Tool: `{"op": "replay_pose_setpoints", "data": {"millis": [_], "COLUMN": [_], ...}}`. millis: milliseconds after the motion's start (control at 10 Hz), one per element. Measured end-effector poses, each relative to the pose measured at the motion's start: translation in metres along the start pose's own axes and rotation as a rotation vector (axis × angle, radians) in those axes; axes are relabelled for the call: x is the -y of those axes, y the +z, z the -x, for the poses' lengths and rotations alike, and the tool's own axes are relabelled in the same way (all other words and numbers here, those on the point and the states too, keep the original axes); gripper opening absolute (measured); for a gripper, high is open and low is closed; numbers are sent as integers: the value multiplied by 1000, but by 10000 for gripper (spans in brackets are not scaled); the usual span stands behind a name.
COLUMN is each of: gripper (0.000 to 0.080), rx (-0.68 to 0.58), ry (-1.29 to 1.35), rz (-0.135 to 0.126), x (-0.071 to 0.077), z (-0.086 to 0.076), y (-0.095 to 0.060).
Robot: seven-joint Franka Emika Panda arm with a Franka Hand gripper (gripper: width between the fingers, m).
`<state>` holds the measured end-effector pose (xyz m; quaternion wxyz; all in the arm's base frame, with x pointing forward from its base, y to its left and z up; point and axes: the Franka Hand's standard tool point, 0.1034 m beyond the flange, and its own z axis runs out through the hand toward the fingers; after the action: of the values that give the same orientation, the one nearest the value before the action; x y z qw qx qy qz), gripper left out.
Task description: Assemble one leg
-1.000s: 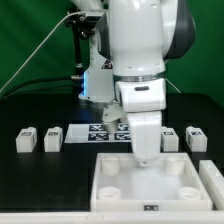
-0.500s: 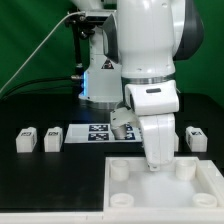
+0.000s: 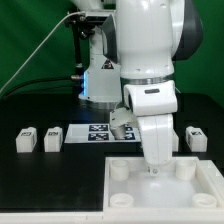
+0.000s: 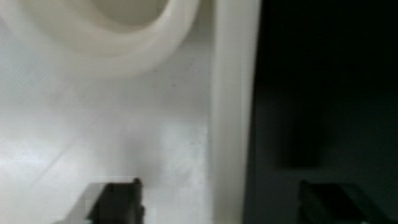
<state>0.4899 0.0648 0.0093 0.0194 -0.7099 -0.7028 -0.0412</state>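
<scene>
The large white square panel (image 3: 165, 185) with round corner sockets lies at the front of the table. My gripper (image 3: 152, 170) points down at the panel's far edge, between its two far sockets. In the wrist view my gripper (image 4: 222, 203) is open. One finger (image 4: 116, 203) is over the white panel (image 4: 107, 120) and the other is over the dark table, with the panel's edge between them, touching neither. A round socket (image 4: 134, 30) shows ahead. Two legs (image 3: 25, 139) (image 3: 52, 137) stand to the exterior view's left and two to its right.
The marker board (image 3: 98, 133) lies flat behind the panel, between the legs. The arm's own base (image 3: 100, 80) stands at the back. A green backdrop closes off the rear, and a cable hangs at the back left.
Over the last second the arm and the panel have shifted toward the exterior view's right and nearer the front. In the last half second almost nothing has moved.
</scene>
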Motion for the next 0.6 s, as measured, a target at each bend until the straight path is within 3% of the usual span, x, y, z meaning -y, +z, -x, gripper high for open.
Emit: {"op": "replay_pose_setpoints", "data": {"millis": [100,200,600], "gripper": [568,626,648], "rx": [0,0,1], "ry": [1,2,7], "rz": [0,0,0], "x": [0,0,0], "z": [0,1,1], "y": [0,0,0]}}
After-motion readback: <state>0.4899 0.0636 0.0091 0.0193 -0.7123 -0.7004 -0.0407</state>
